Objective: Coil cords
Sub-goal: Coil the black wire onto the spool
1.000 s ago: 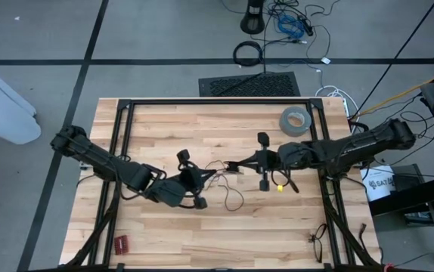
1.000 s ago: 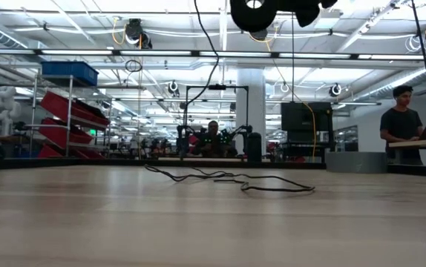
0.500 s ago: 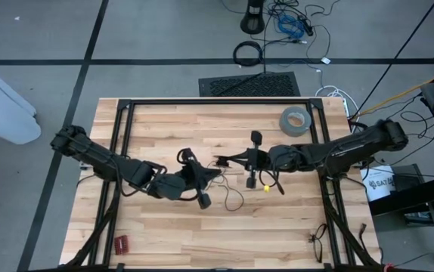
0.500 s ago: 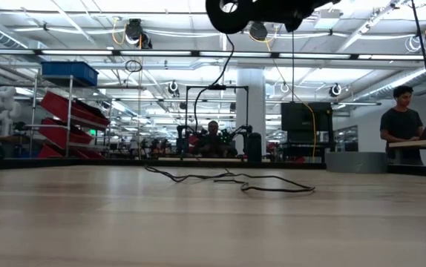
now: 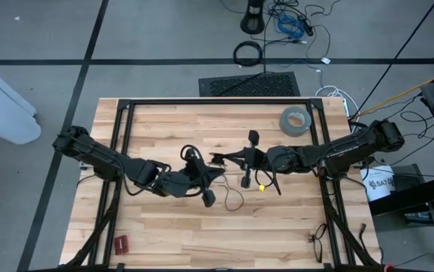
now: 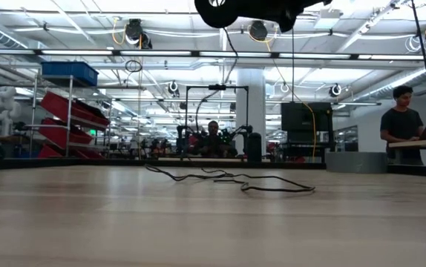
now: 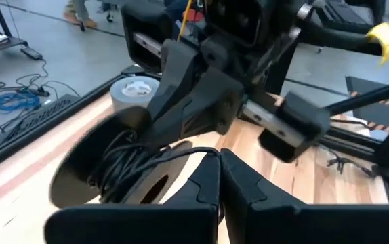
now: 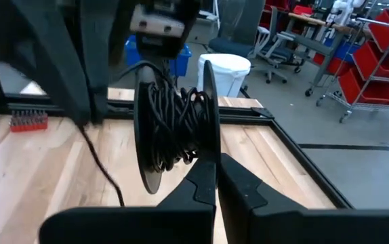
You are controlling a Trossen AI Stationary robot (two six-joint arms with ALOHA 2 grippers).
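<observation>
The cords are one thin black wire. Part of it is wound on a black two-disc spool, which also shows in the left wrist view. The rest hangs from the spool and lies in loose loops on the wooden table. My right gripper is shut on the spool above the table's middle. My left gripper meets it from the left, shut on a strand of the wire. My left gripper pinches a single strand of the wire between its fingertips, just where it leaves the spool's winding. Its fingers come about level from the table's left. The short stretch between spool and fingers arcs slackly. My right gripper pinches the rim of one spool disc between its two fingers, coming about level from the table's right. The spool is lifted clear of the table, its discs upright.
A grey tape roll lies at the far right of the table. A small red object sits near the front left corner, and a small dark item lies front right. Black frame rails run along the table's sides.
My right gripper has carried the spool toward the table's left and a little toward the back, closer to my left gripper. My left gripper has rolled about its own axis while staying in place. The loose loops on the table have kept still.
</observation>
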